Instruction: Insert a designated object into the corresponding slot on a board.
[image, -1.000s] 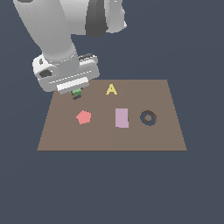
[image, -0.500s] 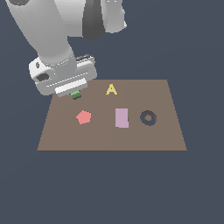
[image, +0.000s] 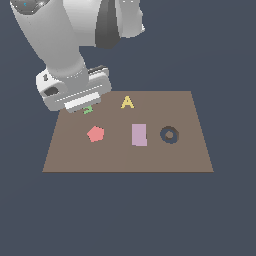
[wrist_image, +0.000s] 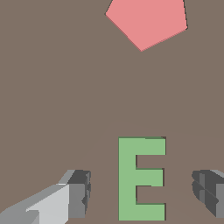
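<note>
The bright green E block (wrist_image: 141, 179) lies flat on the brown board (wrist_image: 52, 87). My gripper (wrist_image: 142, 192) is open, with one finger (wrist_image: 78, 192) on each side of the E and a clear gap to it on both. In the exterior view only a sliver of the green E (image: 88, 109) peeks out under the gripper (image: 82, 104), near the board's (image: 125, 160) far corner on the exterior view's left. An empty dark ring-shaped slot shows in the exterior view; the E lies in its own slot.
A red pentagon (image: 95, 133) lies just in front of the E, also seen in the wrist view as the pentagon (wrist_image: 148, 22). A yellow A (image: 127, 102), a pink rectangle (image: 139, 134) and an empty dark ring-shaped slot (image: 169, 134) lie further towards the exterior view's right.
The hand has shifted slightly over the board's far corner. The green E has been lowered into its slot and let go.
</note>
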